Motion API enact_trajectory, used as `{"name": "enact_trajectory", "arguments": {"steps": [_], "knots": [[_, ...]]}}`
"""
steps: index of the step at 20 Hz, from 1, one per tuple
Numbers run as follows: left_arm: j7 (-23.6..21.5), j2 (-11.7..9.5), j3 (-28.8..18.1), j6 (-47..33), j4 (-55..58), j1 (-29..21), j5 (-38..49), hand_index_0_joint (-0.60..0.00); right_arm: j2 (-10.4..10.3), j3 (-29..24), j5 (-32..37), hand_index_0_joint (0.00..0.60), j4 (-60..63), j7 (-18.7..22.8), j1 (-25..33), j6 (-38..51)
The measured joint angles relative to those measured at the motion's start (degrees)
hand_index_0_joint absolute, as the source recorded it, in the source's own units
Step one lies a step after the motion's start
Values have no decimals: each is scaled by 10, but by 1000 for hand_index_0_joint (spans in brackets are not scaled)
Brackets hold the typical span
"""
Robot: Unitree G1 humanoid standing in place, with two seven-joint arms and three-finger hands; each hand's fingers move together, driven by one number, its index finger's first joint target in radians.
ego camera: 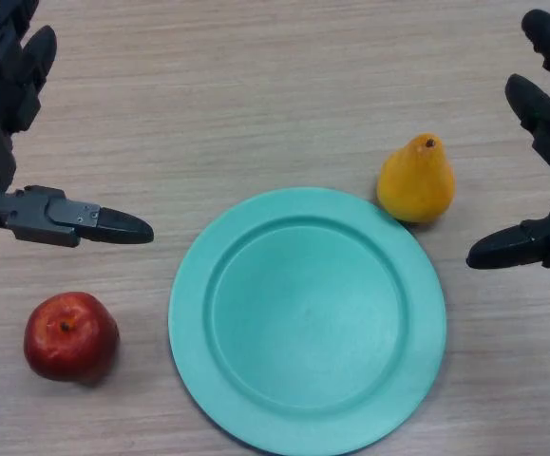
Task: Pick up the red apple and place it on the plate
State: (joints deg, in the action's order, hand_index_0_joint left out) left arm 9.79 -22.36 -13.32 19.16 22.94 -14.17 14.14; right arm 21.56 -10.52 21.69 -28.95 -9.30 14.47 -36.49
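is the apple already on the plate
No, the red apple sits on the table left of the empty green plate, apart from its rim.

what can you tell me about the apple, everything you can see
The apple is red and glossy with darker patches, and it looks whole. Its stem end faces up, a short dark stem showing in the dimple. It sits on the wooden table at the near left, apart from the green plate to its right. Nothing touches it but the table; the left robot hand hangs open above and behind it.
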Motion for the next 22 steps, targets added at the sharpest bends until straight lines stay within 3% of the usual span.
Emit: {"name": "enact_trajectory", "arguments": {"steps": [7,9,11,15,17,19,22], "knots": [[-2,-3,-13,6,1,10,10,0,-10,3,-5,0,4,0,-6,14],[-15,-13,-16,24,21,19,19,0,-10,4,-5,0,-4,0,-8,14],[-11,-14,-35,40,68,45,55,0,-10,4,-5,0,-11,0,-8,15],[34,-10,-124,74,115,112,80,0,-17,25,-7,0,-19,16,0,14],[53,22,-130,81,125,145,70,0,-20,32,-17,0,-22,18,4,14],[59,38,-124,100,141,166,58,0,-23,40,-17,0,-19,14,-2,14],[107,71,-123,54,107,203,-9,0,-27,35,-17,0,-2,18,-8,14]]}}
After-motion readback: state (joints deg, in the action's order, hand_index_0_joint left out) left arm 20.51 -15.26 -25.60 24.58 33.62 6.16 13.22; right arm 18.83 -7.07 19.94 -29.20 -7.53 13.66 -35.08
